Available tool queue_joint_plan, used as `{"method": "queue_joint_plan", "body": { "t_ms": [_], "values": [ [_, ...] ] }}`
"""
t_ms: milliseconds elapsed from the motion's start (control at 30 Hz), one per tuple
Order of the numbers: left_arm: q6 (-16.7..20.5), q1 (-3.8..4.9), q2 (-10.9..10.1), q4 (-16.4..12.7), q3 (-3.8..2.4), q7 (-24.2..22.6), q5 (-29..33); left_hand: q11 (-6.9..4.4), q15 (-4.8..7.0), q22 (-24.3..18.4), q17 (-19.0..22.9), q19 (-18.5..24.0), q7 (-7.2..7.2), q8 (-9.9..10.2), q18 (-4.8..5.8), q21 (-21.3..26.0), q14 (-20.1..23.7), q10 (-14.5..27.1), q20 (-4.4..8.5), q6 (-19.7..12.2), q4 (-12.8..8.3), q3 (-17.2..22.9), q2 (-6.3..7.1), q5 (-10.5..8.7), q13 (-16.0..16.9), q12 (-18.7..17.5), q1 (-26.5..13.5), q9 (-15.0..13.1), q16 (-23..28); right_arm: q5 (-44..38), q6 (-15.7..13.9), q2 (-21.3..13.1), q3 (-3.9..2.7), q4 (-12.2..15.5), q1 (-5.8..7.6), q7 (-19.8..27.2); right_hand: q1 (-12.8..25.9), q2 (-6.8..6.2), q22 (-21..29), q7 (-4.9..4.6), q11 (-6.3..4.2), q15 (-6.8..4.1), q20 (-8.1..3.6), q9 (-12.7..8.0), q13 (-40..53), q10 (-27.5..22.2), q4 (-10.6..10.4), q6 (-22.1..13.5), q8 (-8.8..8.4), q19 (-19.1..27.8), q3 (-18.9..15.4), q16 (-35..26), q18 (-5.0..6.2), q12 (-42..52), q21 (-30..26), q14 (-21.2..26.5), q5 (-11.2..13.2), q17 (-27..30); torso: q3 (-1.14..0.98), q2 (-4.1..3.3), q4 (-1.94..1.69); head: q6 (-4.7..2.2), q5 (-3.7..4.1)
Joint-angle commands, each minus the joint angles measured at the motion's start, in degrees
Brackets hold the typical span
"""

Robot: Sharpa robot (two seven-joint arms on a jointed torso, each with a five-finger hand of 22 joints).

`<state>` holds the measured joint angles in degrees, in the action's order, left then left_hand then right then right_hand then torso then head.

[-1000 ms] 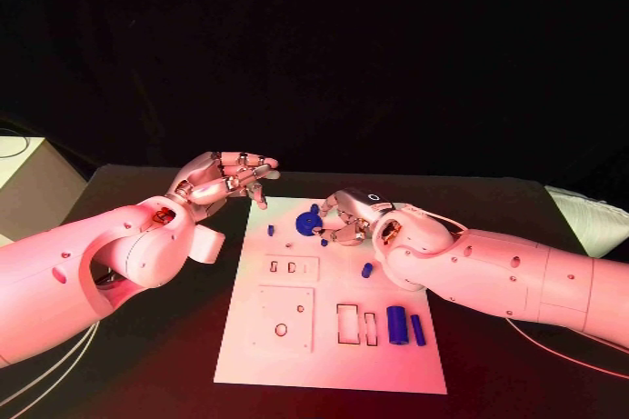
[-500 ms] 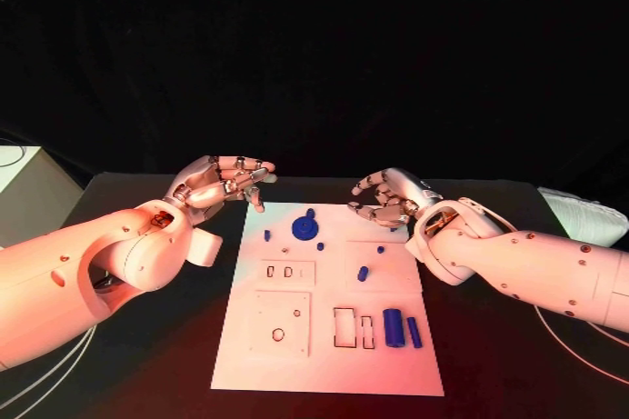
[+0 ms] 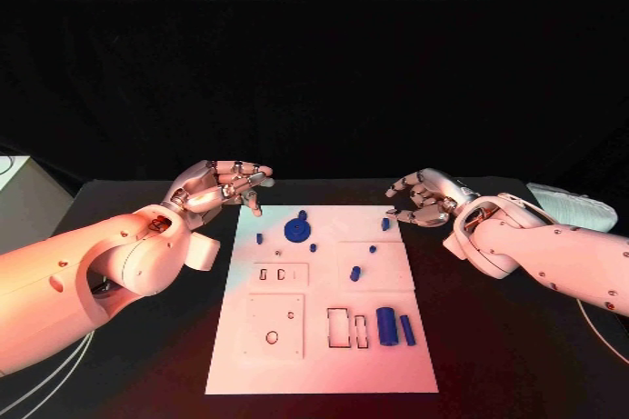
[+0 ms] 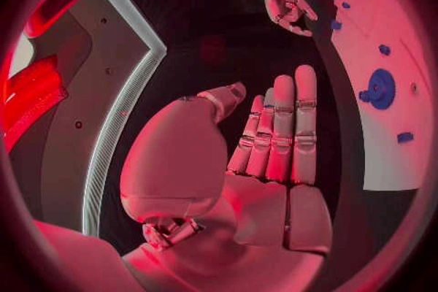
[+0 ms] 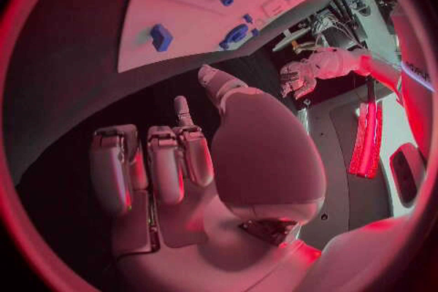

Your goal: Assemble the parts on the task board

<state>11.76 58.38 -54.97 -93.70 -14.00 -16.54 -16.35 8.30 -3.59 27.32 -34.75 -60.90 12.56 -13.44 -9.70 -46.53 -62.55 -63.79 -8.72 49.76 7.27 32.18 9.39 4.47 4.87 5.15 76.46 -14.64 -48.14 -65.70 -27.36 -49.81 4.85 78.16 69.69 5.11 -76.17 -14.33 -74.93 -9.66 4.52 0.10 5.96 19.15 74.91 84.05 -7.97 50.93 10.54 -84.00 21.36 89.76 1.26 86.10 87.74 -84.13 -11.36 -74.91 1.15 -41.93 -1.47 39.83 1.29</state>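
Note:
The white task board [image 3: 328,364] lies in the middle of the black table. A round blue part [image 3: 297,230] sits near its far edge, with small blue pieces [image 3: 355,274] scattered around it. Two blue cylinders [image 3: 387,325] lie side by side near the board's right edge. My left hand [image 3: 223,187] hovers above the board's far left corner, fingers loosely curled and holding nothing. My right hand [image 3: 426,198] hangs beyond the far right corner, off the board, also holding nothing. In the left wrist view my palm [image 4: 274,139] is bare, and the round part [image 4: 379,87] shows beyond it.
The board has several rectangular slots [image 3: 338,326] and raised square panels [image 3: 275,324]. A pale box [image 3: 14,196] stands at the table's left edge. A white object [image 3: 577,205] lies at the far right.
My right hand has pulled away from the round blue part, moving right and off the board with nothing in it. The left hand has hardly moved. The camera has shifted.

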Motion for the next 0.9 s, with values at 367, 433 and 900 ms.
{"method": "queue_joint_plan", "body": {
  "t_ms": [367, 433, 900],
  "values": [
    [-1.2, -0.55, 0.2, 0.3, -0.03, -0.3, -0.2, 0.01, -0.04, 0.1, 0.1, 0.5, 0.03, -0.1, -0.8, -0.2, 0.4, 0.4, 0.02, -0.3, 0.0, 0.2, 0.15, -0.22, 0.1, -0.3, -0.1, -0.1, -0.3, -7.6, 5.4, 0.7, 0.12, -3.9, -1.16, 3.0, -4.3, 2.27, -12.9, -1.19, 1.45, 1.3, 1.13, -1.3, 10.1, 0.1, -1.5, -3.1, -2.83, -4.9, -10.6, 0.2, -0.65, -1.1, 0.2, -5.9, -0.2, -15.0, -0.11, -0.13, -0.07, 0.44, 0.29],
    [-1.2, -0.57, 0.2, 0.3, -0.03, -0.3, -0.2, 0.01, -0.04, 0.1, 0.1, 0.5, 0.03, -0.1, -0.8, -0.2, 0.4, 0.4, 0.02, -0.3, 0.0, 0.2, 0.15, -0.22, 0.1, -0.3, -0.1, -0.1, -0.3, -7.7, 5.3, 1.0, 0.13, -4.4, -1.26, 2.8, -5.2, 2.55, -12.9, -1.34, 1.58, 1.44, 1.22, -1.5, 10.1, 0.1, -2.2, -3.4, -3.24, -5.0, -12.2, 0.2, -0.66, -1.1, 0.3, -5.9, -0.2, -15.0, -0.09, -0.15, -0.1, 0.54, 0.31],
    [-1.3, -0.63, 0.1, 0.2, -0.04, -0.3, -0.3, 0.01, -0.04, 0.1, 0.1, 0.5, 0.03, -0.1, -0.8, -0.2, 0.4, 0.4, 0.02, -0.3, 0.0, 0.2, 0.15, -0.22, 0.1, -0.3, -0.1, -0.1, -0.3, -8.0, 5.4, 3.7, 0.27, -7.5, -2.61, 1.9, -6.7, 3.43, -13.0, -1.21, 1.51, 1.43, 1.28, -1.5, 10.4, 0.4, -3.7, -2.5, -3.14, -5.0, -13.6, 0.2, -0.68, -0.8, 0.4, -5.9, -0.2, -15.1, -0.02, -0.16, -0.13, 1.26, -0.04]
  ]
}}
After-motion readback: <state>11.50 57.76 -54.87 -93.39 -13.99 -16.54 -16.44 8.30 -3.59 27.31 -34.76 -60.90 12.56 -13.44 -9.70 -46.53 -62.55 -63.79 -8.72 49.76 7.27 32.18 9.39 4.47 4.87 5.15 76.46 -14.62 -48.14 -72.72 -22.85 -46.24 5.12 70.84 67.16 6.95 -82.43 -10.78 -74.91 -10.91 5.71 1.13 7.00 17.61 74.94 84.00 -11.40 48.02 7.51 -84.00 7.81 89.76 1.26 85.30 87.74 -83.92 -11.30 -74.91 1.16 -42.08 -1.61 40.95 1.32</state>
